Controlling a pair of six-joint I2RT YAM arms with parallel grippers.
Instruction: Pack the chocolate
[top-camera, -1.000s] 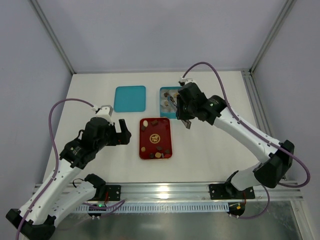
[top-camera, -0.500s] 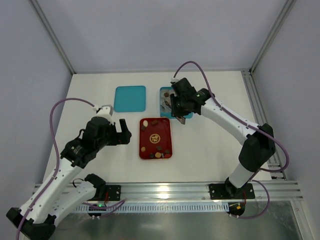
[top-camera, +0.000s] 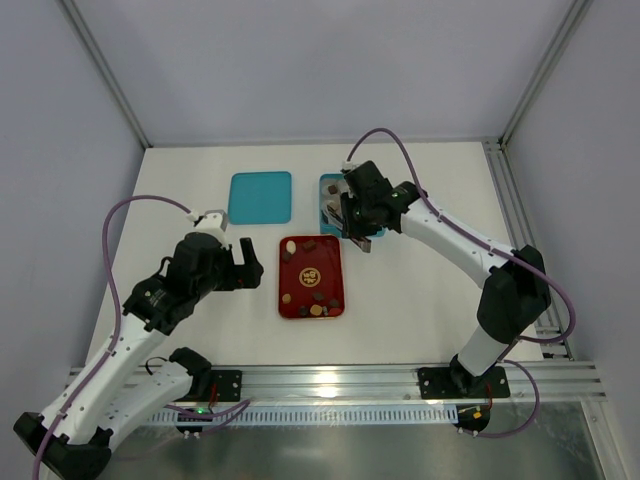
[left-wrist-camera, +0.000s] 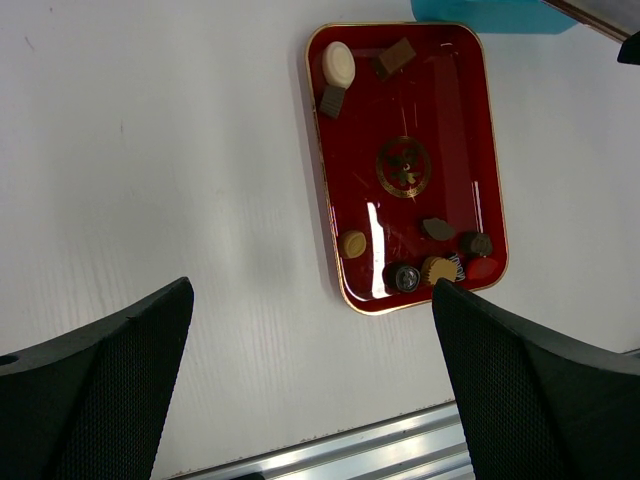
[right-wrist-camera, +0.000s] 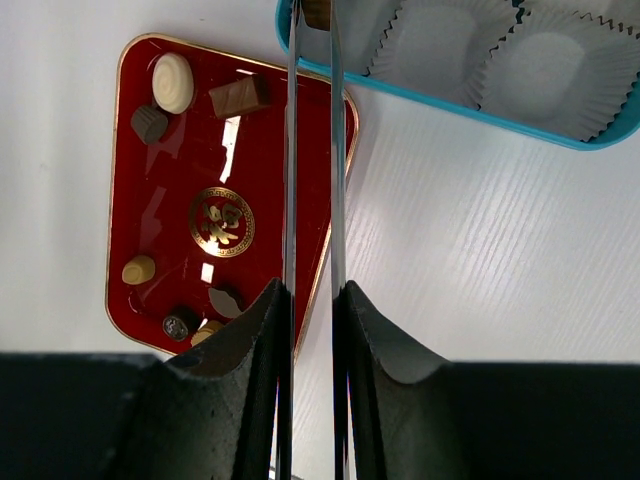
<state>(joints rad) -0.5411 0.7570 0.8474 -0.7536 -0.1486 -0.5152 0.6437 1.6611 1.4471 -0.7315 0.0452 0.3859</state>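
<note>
Several chocolate pieces lie in the red tray (top-camera: 311, 277): a cream round (left-wrist-camera: 338, 62), a brown square (left-wrist-camera: 396, 57), and a cluster at the near end (left-wrist-camera: 430, 268). The tray also shows in the right wrist view (right-wrist-camera: 180, 150). My right gripper (top-camera: 356, 215) (right-wrist-camera: 311, 295) is shut on metal tongs (right-wrist-camera: 291, 150). The tong tips pinch a brown chocolate (right-wrist-camera: 316, 12) over the edge of the teal box (top-camera: 327, 185) (right-wrist-camera: 450, 100), which holds paper cups (right-wrist-camera: 540, 70). My left gripper (top-camera: 245, 262) (left-wrist-camera: 312, 330) is open and empty above the table, left of the tray.
A teal lid (top-camera: 260, 197) lies flat at the back, left of the box. An aluminium rail (top-camera: 340, 380) runs along the near table edge. Frame posts stand at the back corners.
My right gripper has moved down with the tongs, keeping their tips over the teal box. The left arm has not moved.
</note>
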